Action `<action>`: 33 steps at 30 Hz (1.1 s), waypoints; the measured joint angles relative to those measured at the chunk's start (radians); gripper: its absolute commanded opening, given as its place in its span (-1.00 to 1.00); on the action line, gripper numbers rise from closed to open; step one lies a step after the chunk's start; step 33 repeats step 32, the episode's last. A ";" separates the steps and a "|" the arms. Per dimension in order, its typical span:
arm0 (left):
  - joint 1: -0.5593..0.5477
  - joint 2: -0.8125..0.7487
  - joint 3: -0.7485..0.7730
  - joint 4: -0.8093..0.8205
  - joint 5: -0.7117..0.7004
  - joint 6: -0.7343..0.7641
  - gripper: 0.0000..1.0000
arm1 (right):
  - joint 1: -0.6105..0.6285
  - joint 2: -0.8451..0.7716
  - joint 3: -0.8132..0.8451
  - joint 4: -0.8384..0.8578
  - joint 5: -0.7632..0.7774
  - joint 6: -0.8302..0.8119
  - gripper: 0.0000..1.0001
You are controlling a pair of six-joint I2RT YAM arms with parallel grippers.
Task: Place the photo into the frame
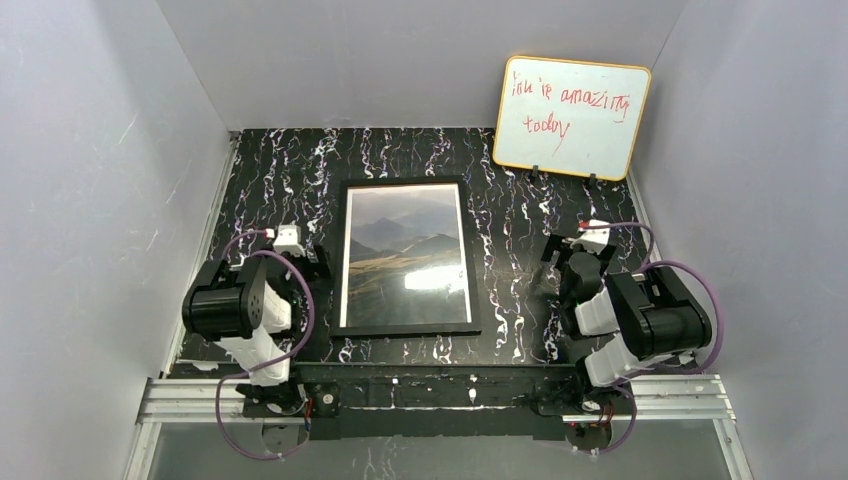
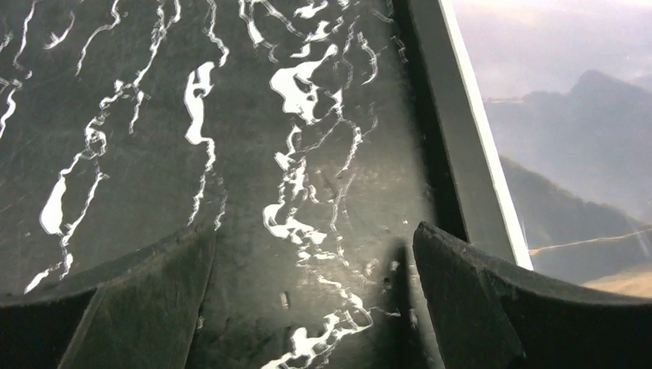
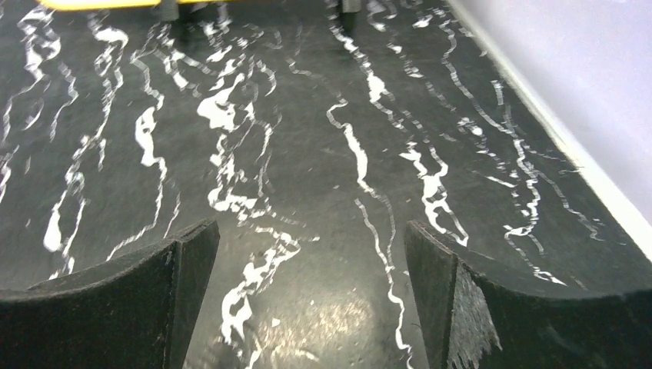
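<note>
1. Though streaked with white veins, the black marble-look table (image 1: pixel 280 160) carried the thin-railed black rectangular frame (image 1: pixel 405 328) flat at its centre.
2. Glossy mountain-landscape photo (image 1: pixel 405 250) lay inside it, face up.
3. Left gripper (image 2: pixel 315 238): jaws wide apart, empty, just beside the frame's left rail.
4. Right gripper (image 3: pixel 311 231): same, well right of the frame.

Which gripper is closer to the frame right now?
The left gripper: its wrist view shows the black rail of the frame right beside one finger. The right gripper has no frame in its view at all.
</note>
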 measured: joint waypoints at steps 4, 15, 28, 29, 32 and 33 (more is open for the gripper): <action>-0.079 0.051 -0.037 0.106 -0.037 0.059 0.96 | -0.019 0.066 -0.037 0.085 -0.103 -0.028 0.97; -0.122 0.052 0.065 -0.015 -0.111 0.084 0.96 | -0.150 0.080 0.086 -0.069 -0.311 0.009 0.97; -0.122 0.052 0.065 -0.028 -0.121 0.086 0.96 | -0.149 0.080 0.086 -0.076 -0.335 0.010 0.97; -0.122 0.052 0.065 -0.028 -0.121 0.086 0.96 | -0.149 0.080 0.086 -0.076 -0.335 0.010 0.97; -0.122 0.052 0.065 -0.028 -0.121 0.086 0.96 | -0.149 0.080 0.086 -0.076 -0.335 0.010 0.97; -0.122 0.052 0.065 -0.028 -0.121 0.086 0.96 | -0.149 0.080 0.086 -0.076 -0.335 0.010 0.97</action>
